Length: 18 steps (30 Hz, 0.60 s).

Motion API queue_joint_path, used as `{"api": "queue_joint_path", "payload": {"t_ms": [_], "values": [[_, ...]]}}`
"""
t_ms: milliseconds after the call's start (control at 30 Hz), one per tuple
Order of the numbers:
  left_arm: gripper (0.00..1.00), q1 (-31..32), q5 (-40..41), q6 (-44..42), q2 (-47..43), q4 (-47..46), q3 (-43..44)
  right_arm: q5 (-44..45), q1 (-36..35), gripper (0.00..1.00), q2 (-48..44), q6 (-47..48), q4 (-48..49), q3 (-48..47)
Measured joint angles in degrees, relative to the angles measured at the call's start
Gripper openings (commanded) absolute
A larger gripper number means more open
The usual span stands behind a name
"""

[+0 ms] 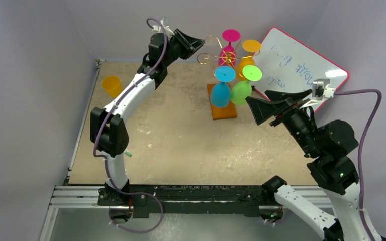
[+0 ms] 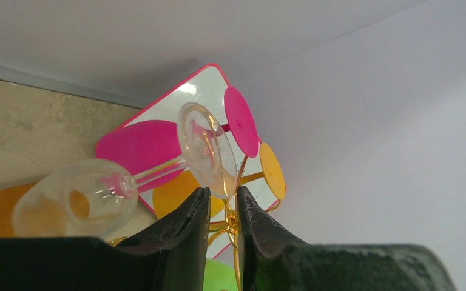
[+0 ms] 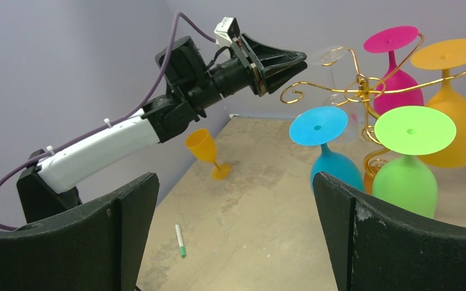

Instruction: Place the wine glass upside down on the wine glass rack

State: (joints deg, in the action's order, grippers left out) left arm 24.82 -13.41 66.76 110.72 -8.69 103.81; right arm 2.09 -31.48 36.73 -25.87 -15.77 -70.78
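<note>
1. Glasses number six: one clear wine glass (image 2: 118,182), four coloured ones hanging foot up on the rack (image 1: 225,111), and one more orange glass (image 3: 205,148) on the desk (image 1: 181,135), well apart from the rack.
2. The four on the rack are one pink glass (image 3: 394,88), one orange hanging glass (image 3: 455,127), one blue glass (image 3: 334,173) and one green glass (image 3: 403,185).
3. The clear wine glass hangs upside down on an upper scroll arm of the gold rack, foot up and bowl down.
4. The left fingers (image 2: 194,212) are almost together, with only a narrow gap, and their tips are right at the rim of the clear foot. They do not pinch this rim.
5. The right fingers (image 3: 127,212) are spread wide and hold nothing. They are raised beside the rack, near the green glass.
6. One pink-framed whiteboard (image 1: 301,65) leans behind the rack, and one pen (image 3: 181,240) with a green tip lies on the desk.
</note>
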Motion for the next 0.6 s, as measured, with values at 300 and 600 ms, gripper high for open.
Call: {"api": "queue_joint_path", "payload": {"t_ms": [300,600], "values": [[0.41,0.0,4.4,-9.9,-7.6,8.2,-0.7,0.2,0.0,1.00,0.0,0.0,0.2,0.5],[0.69,-0.1,20.6,-27.9,-20.9,21.8,-8.1,0.1,0.0,1.00,0.0,0.0,0.4,2.3]]}}
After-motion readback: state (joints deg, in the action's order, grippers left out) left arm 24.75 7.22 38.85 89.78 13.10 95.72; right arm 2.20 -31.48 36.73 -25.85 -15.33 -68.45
